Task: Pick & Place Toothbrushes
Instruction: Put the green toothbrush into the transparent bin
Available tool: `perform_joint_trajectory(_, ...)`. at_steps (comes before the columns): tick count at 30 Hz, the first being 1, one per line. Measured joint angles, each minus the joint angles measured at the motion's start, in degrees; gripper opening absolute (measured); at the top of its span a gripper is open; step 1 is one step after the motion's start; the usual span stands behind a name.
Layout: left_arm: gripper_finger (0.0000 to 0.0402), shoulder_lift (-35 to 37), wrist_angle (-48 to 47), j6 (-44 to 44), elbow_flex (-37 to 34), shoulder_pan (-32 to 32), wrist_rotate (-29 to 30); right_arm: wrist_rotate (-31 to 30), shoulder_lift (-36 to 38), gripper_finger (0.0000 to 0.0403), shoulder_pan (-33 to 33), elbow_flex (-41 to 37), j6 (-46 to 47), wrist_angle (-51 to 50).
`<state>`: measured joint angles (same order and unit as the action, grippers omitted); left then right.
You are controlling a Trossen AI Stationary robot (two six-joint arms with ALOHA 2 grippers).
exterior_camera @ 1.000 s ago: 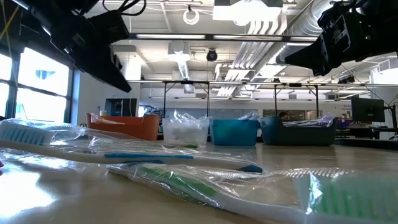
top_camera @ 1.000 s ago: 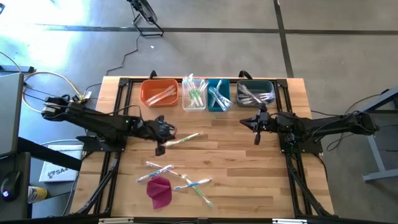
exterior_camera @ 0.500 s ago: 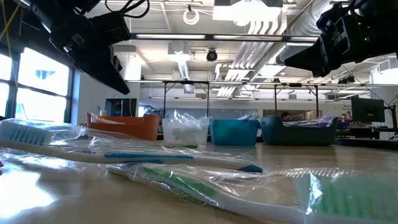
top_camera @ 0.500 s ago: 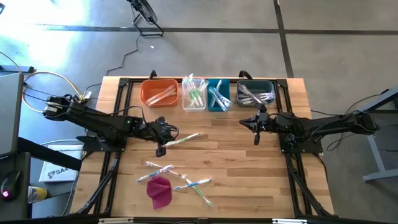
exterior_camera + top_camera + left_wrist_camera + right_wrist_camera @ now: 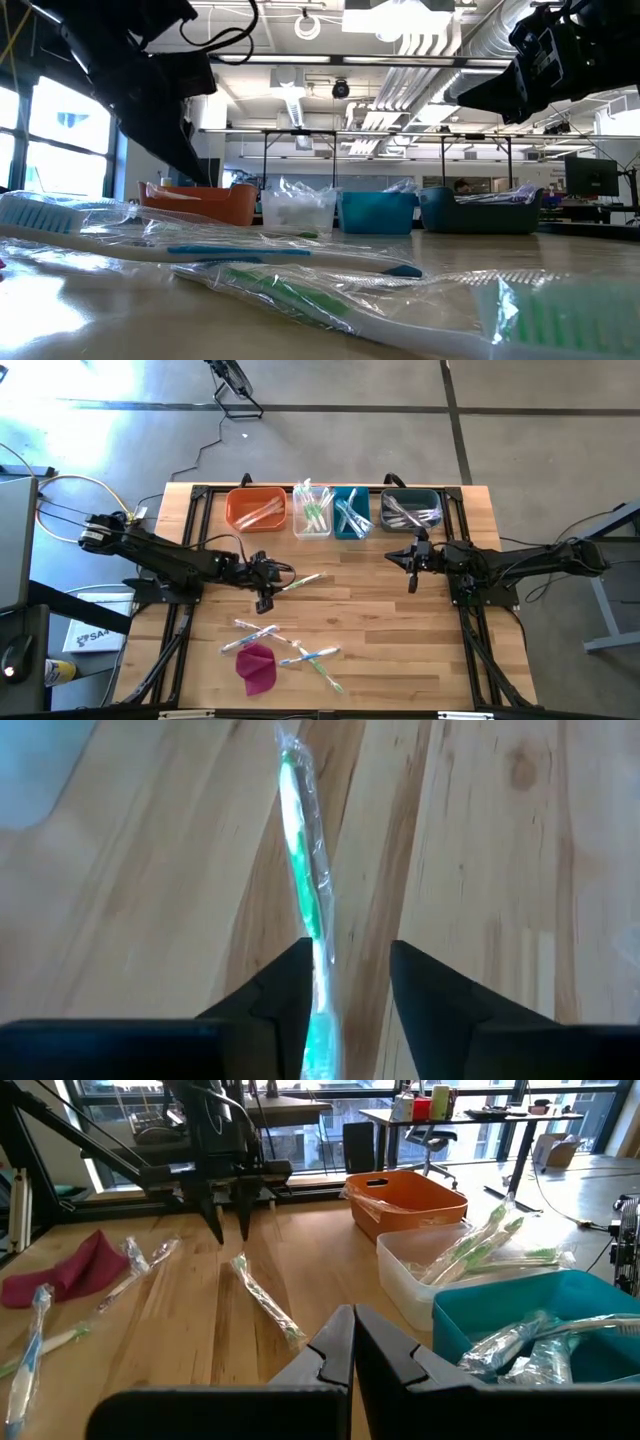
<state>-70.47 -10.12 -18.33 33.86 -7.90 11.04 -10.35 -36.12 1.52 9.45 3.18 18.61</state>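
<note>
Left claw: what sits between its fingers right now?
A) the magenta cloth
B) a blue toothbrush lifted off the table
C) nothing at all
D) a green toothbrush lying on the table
D: the left wrist view shows the left claw open, its fingers either side of the wrapped green toothbrush, which lies flat on the table.

The table [image 5: 400, 630] is showing pale, smooth wood planks with a matt finish. Glossy clear plastic is wrapping the toothbrushes [image 5: 303, 582], while the bins [image 5: 258, 510] are looking like smooth plastic and the cloth [image 5: 256, 666] soft, matt.
</note>
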Motion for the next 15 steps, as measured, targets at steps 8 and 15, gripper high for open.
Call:
perform_joint_trajectory(8, 0.0138, -2.97, 2.05, 0.0, -0.01, 0.0, -0.02, -0.02, -0.01, 0.0004, 0.0, 0.0, 0.0, -0.01)
perform_joint_trajectory(15, 0.0138, -4.86, 3.06, -0.34, -0.01, 0.0, 0.01, -0.01, -0.02, 0.0004, 0.0, 0.0, 0.02, -0.09)
